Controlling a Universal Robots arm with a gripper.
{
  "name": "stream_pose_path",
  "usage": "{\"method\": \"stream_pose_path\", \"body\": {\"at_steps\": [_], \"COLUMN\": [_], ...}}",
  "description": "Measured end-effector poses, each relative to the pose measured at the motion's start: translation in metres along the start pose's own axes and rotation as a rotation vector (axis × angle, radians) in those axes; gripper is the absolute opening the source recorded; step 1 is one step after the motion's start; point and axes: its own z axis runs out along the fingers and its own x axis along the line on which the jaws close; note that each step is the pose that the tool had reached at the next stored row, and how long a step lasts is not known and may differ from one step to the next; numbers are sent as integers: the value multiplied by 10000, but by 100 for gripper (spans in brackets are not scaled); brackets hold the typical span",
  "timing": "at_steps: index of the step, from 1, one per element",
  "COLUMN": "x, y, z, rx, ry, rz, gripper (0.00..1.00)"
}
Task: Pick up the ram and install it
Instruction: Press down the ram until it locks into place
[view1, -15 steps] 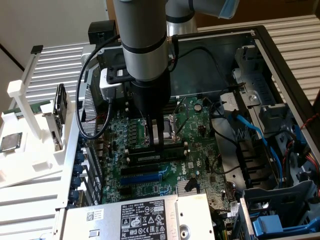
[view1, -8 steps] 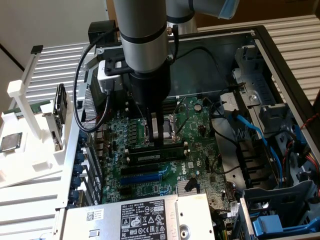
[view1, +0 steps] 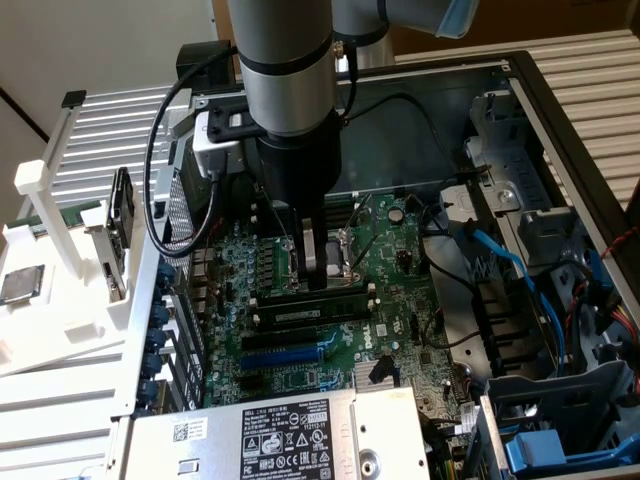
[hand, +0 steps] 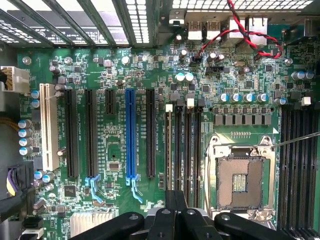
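The claw (view1: 322, 268) hangs low inside the open computer case (view1: 520, 90), its fingers pressed together right over the ram (view1: 310, 297), which stands on edge in a slot of the green board (view1: 395, 300) just beside the empty processor socket (hand: 242, 182). Whether the fingertips touch the stick's top edge or pinch it I cannot tell. In the wrist view the ram (hand: 176, 150) runs as a thin dark strip among the slots.

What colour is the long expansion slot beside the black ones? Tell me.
Blue; the slot shows best in the wrist view.
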Motion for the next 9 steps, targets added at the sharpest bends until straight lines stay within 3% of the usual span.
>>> {"method": "stream_pose_path", "body": {"at_steps": [6, 9], "x": [0, 1], "y": [0, 0], "z": [-1, -1], "rx": [-1, 8], "ry": [2, 26], "rz": [13, 427], "gripper": [11, 11]}}
